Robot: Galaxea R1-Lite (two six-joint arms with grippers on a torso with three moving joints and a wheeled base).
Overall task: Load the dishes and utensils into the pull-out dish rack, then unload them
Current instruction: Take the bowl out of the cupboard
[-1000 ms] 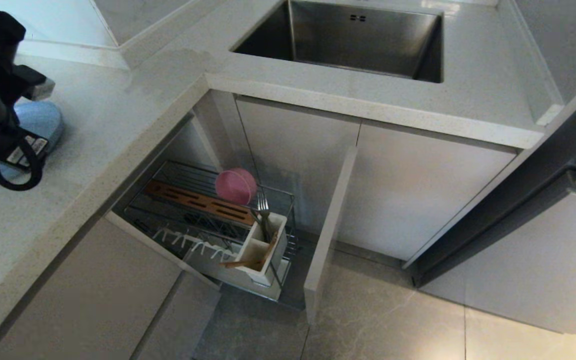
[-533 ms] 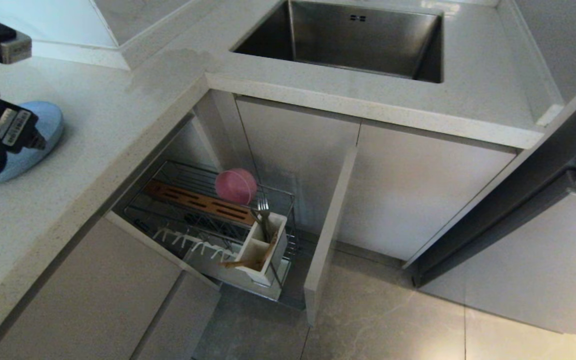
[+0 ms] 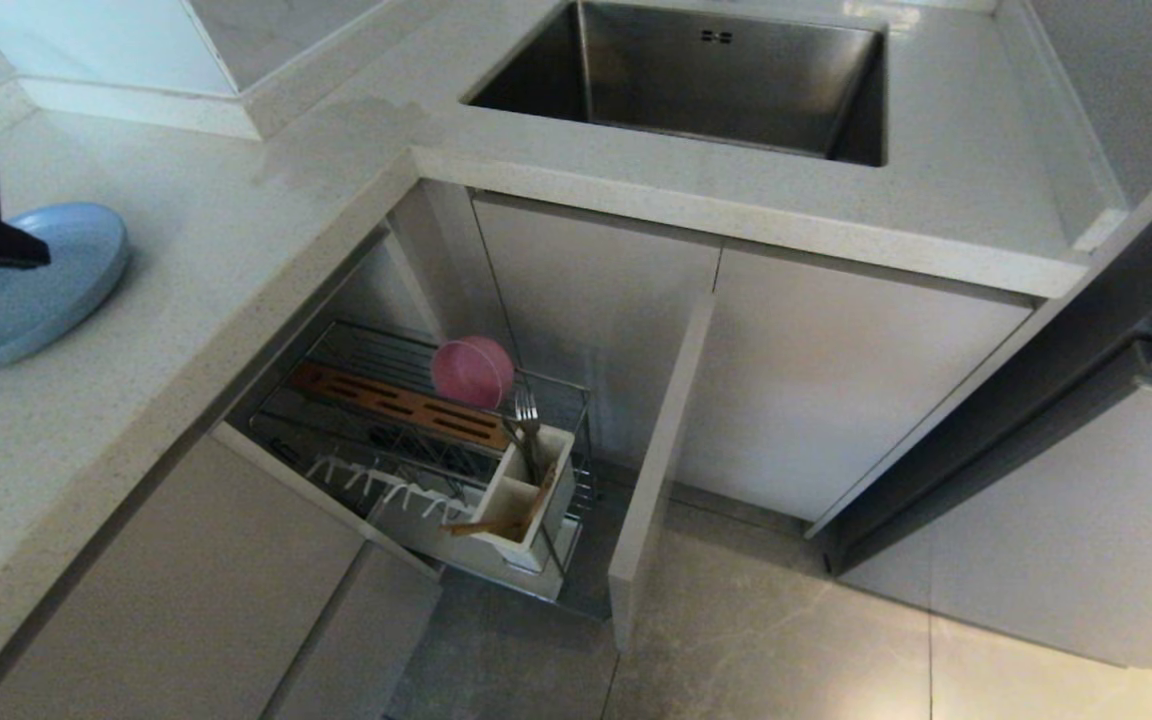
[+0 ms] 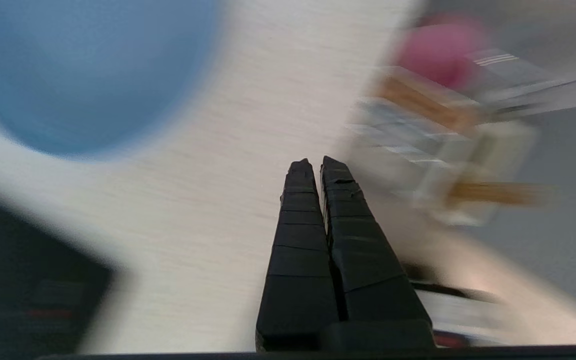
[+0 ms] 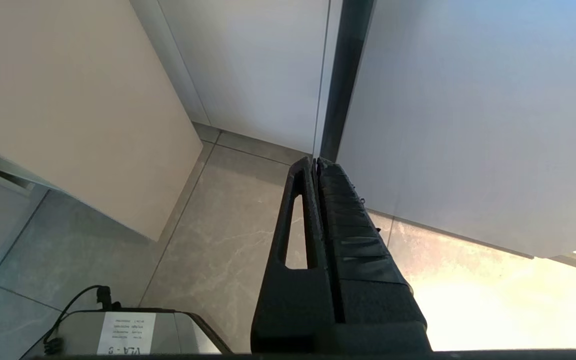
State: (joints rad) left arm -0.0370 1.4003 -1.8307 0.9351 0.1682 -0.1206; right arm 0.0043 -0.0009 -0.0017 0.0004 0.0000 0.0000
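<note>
I see the round pink plastic bowl (image 3: 472,372), silver fork (image 3: 526,412) and wooden chopsticks (image 3: 496,518) sitting in the chrome wire pull-out rack (image 3: 336,440). The shallow blue plate (image 3: 26,290) waits on the pale counter (image 3: 236,250). My left gripper (image 4: 316,162) is pinched shut, empty, above the counter near the plate; my right gripper (image 5: 314,160) is parked, closed, low by the cabinet fronts. The steel sink (image 3: 696,80) sits well clear.

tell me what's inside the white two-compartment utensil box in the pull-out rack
The white two-compartment utensil box holds a silver metal fork standing tines up in the far compartment and light wooden chopsticks leaning in the near one. The box walls hide their lower ends; no spoon is discernible.
</note>
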